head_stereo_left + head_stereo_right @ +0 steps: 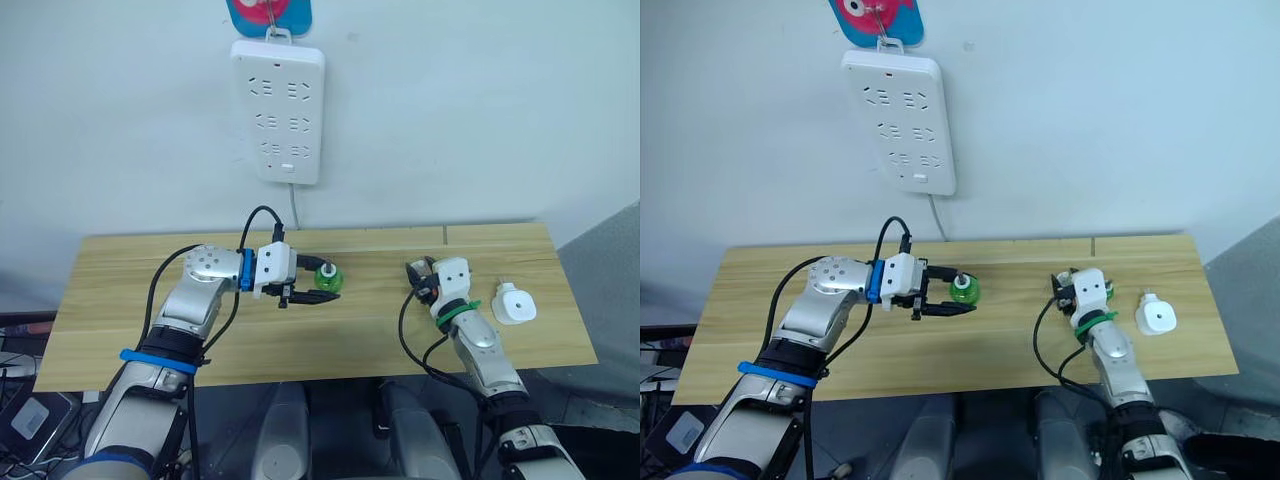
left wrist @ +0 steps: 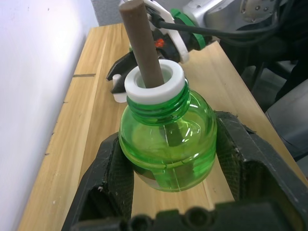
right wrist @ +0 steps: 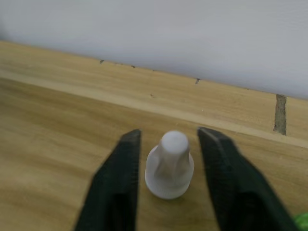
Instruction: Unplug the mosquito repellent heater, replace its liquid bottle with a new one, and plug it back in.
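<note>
My left gripper [image 1: 322,283] is shut on a green liquid bottle [image 2: 166,144] over the middle of the wooden table [image 1: 150,330]. The bottle is uncapped, with a white collar and a brown wick [image 2: 142,43] sticking out. The mosquito repellent heater [image 1: 513,303], small and white, lies unplugged on the table at the far right. Just left of it, my right gripper [image 3: 169,134] is open, its fingers on either side of a small white cap [image 3: 169,168] that stands on the table, with a gap on each side.
A long white power strip [image 1: 277,110] hangs on the wall above the table's middle, its cord [image 1: 296,212] dropping behind the table. The wall runs along the table's back edge. Bare wood lies between the two grippers and at the left end.
</note>
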Available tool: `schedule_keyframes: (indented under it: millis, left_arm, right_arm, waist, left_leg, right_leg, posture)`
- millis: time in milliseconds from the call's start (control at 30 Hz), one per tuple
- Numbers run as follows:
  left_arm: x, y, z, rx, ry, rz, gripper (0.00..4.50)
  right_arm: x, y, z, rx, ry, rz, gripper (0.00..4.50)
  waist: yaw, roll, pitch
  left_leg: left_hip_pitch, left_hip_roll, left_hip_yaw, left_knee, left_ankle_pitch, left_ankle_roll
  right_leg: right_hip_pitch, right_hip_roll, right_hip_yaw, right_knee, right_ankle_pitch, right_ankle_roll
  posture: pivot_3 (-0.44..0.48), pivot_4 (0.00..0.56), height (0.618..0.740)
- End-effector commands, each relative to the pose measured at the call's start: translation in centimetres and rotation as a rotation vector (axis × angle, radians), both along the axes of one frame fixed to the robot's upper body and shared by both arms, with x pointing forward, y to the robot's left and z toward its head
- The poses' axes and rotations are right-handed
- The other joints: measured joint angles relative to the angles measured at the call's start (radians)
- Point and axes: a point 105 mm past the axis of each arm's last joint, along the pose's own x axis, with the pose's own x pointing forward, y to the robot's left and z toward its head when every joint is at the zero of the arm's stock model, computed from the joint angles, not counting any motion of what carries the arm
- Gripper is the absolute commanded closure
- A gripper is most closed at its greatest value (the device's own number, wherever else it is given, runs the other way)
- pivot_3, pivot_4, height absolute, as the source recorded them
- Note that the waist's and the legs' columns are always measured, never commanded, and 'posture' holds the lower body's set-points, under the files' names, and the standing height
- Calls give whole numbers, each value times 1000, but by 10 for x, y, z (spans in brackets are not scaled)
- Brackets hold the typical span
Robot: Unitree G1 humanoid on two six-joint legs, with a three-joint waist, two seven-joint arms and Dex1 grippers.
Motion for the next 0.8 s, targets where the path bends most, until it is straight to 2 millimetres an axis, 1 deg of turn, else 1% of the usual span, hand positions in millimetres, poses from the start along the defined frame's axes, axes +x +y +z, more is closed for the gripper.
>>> schedule_keyframes:
  millis: [33, 100, 133, 233, 267, 333, 367, 433, 467, 500, 600, 700, 800]
  left_arm:
    - [1, -4, 5, -17, -31, -15, 2263]
    - [2, -7, 4, -24, -34, -19, 2263]
    - [2, -9, 4, -28, -34, -22, 2263]
    - [3, -13, 4, -35, -49, -43, 2263]
    - [3, -15, 4, -38, -58, -52, 2263]
    - [3, -19, 3, -40, -73, -69, 2263]
    - [3, -22, 4, -47, -81, -83, 2263]
    - [2, -29, 7, -61, -95, -108, 2263]
    - [2, -30, 7, -66, -100, -115, 2263]
    - [1, -33, 9, -72, -104, -126, 2263]
    - [0, -38, 9, -75, -117, -145, 2263]
    - [0, -40, 11, -82, -118, -154, 2263]
    - [-2, -42, 12, -87, -119, -165, 2263]
  right_arm:
    - [-10, 6, 31, -32, -120, 82, 1085]
    - [-23, 19, 45, 20, -98, 204, 332]
    - [-32, 27, 52, 46, -78, 282, 53]
    - [-63, 42, 74, 94, -16, 507, 53]
    - [-74, 46, 82, 104, 8, 573, 239]
    - [-89, 52, 90, 101, 53, 662, 754]
    - [-97, 59, 96, 91, 70, 713, 1089]
    - [-107, 69, 103, 73, 90, 774, 1089]
    - [-108, 72, 104, 66, 95, 783, 1089]
    - [-106, 75, 106, 54, 92, 779, 1089]
    - [-102, 80, 107, 10, 75, 784, 1089]
    - [-93, 82, 109, 3, 64, 750, 1089]
    - [-88, 86, 109, -2, 58, 741, 1089]
  waist:
    - [0, 0, 1]
    - [0, 1, 1]
    - [-1, 1, 1]
    - [-3, 3, 2]
    - [-3, 3, 2]
    - [-3, 2, 2]
    - [-4, 2, 2]
    - [-4, 1, 1]
    - [-4, 1, 1]
    - [-4, 1, 1]
    - [-4, 0, -1]
    - [-4, -1, -1]
    - [-4, -2, -2]
  left_leg:
    - [0, 0, 0, 0, 0, 0]
    - [-1, 0, 0, 0, 0, 0]
    - [-1, 0, 0, 0, 0, 0]
    - [-1, 0, 0, 0, 0, 0]
    - [-1, 0, 0, 0, 0, 0]
    - [-2, 0, 0, 0, 0, 0]
    - [-1, 0, 0, 0, 0, 0]
    - [-2, 0, 0, 1, 0, 0]
    - [-2, 0, -1, 1, 0, 0]
    - [-2, 0, -1, 1, 0, 0]
    - [-2, 0, 0, 1, 0, 0]
    - [-3, 0, -1, 1, 0, 0]
    - [-3, 0, -1, 1, 0, 0]
  right_leg:
    - [0, 0, 0, 0, 0, 0]
    - [-1, 0, 0, 0, 0, 0]
    - [-1, 0, 0, 0, 0, 0]
    - [-1, 0, 0, 0, 0, 0]
    - [-1, 0, 0, 0, 0, 0]
    - [0, -1, 0, 0, 0, 0]
    - [0, -1, 0, -1, 0, 0]
    - [0, -1, -1, -1, 0, 0]
    - [0, -1, -1, -1, 0, 0]
    - [0, -1, -1, -1, 0, 0]
    - [0, -1, -1, -1, 0, 1]
    - [-1, -1, -1, -1, 0, 1]
    - [-1, -1, -1, -1, 0, 0]
  posture:
    - [315, 383, 740]
    - [305, 377, 740]
    - [297, 371, 740]
    - [282, 363, 740]
    - [270, 354, 740]
    - [261, 343, 740]
    - [256, 335, 740]
    - [249, 324, 740]
    - [249, 324, 740]
    - [242, 306, 740]
    - [241, 292, 740]
    - [241, 283, 740]
    - [242, 278, 740]
